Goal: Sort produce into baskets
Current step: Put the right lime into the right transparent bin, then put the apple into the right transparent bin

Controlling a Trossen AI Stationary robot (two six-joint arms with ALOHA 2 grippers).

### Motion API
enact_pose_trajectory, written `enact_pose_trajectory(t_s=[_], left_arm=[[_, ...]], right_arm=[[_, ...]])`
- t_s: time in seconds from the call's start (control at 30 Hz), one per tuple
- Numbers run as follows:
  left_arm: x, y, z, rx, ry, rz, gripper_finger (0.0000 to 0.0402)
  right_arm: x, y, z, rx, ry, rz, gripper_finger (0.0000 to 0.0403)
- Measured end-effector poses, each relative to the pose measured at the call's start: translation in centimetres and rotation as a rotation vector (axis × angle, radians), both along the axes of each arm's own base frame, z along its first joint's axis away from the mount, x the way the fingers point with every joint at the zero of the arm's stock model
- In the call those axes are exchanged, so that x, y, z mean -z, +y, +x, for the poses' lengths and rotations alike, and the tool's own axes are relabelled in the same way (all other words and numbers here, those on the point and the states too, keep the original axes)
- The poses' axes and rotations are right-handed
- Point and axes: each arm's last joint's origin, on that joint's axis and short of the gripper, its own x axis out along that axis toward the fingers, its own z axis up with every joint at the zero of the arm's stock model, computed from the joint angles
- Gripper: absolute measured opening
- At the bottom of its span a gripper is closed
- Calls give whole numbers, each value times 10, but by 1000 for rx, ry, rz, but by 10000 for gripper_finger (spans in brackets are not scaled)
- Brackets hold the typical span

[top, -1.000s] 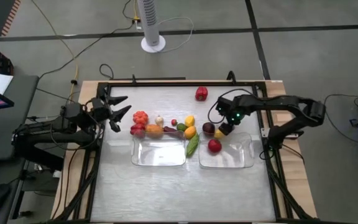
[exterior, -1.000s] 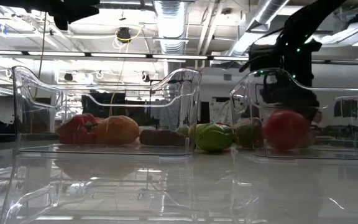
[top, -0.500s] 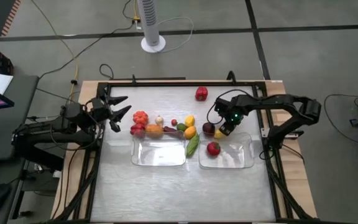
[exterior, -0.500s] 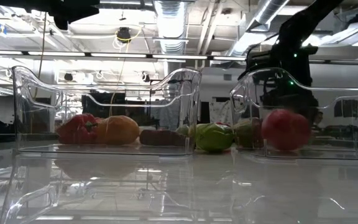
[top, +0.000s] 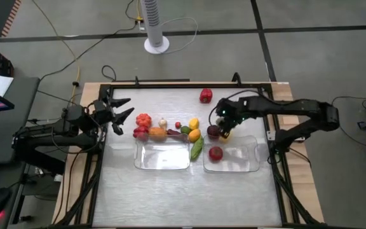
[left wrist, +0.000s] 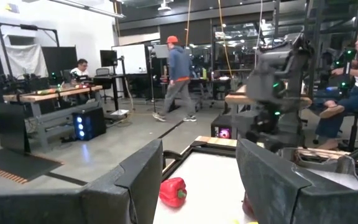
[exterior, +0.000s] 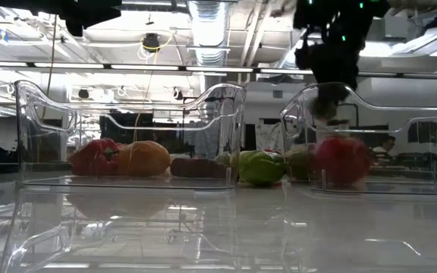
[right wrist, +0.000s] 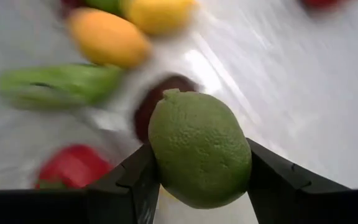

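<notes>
Right claw (right wrist: 199, 177) clamped on green lime (right wrist: 199, 155), above right basket's (top: 251, 159) far edge, left claw (top: 121, 112) apart, idle.

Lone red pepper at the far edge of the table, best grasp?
Come from straight above and close across the body of the red pepper at its widest part. It sits alone on the table, nothing touching it, so either finger has room. The left wrist view shows it lying on its side, so avoid the tapered end.
</notes>
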Motion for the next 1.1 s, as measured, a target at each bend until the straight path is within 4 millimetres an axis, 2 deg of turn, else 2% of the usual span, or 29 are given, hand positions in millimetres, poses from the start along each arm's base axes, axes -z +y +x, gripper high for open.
enact_pose_trajectory(t_s=[0.13, 0.33, 0.6, 0.9, 1.1], left_arm=[[0, 0, 0, 1, -2, -6, 192], [0, 0, 0, 1, -3, -7, 192], [0, 0, 0, 1, -3, -7, 192], [0, 0, 0, 4, -5, -15, 192], [1, 0, 0, 4, 0, -15, 192]], right_arm=[[-9, 20, 14, -70, -61, 0, 227], [-14, 54, 29, -174, -64, 80, 229], [-13, 91, 30, -227, -4, 144, 238], [-13, 91, 29, -183, 9, 159, 292], [-9, 74, 19, -132, 126, 109, 303]])
